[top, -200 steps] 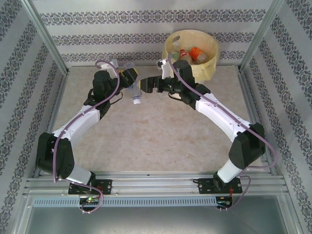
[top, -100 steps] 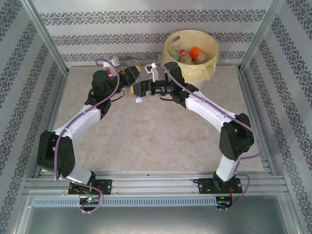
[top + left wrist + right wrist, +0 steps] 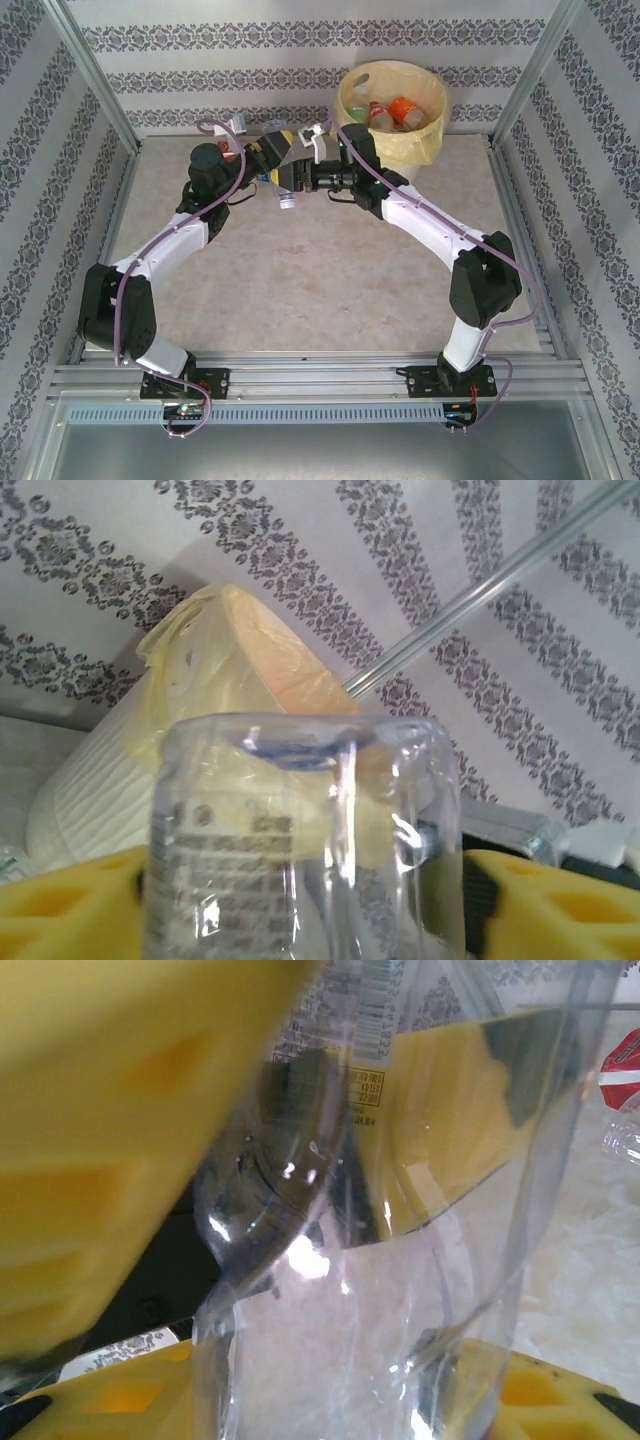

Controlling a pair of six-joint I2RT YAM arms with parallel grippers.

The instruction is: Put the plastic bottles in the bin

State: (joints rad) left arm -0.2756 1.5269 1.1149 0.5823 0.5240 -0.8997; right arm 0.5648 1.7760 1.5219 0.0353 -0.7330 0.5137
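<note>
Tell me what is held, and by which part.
A clear plastic bottle, clamped across its body by the right end effector; the left end effector flanks it, grip unclear.

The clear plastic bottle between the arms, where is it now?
In the top view the clear plastic bottle is toward the far wall, between the left fingers and right fingers, just left of the round cream yellow-lined bin.

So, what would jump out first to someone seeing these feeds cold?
One clear bottle sits between the left claw and right claw, which are nose to nose above the table's far side, left of centre. Next is the yellow-lined bin at the far edge, right of centre, with orange-labelled bottles already inside.
</note>
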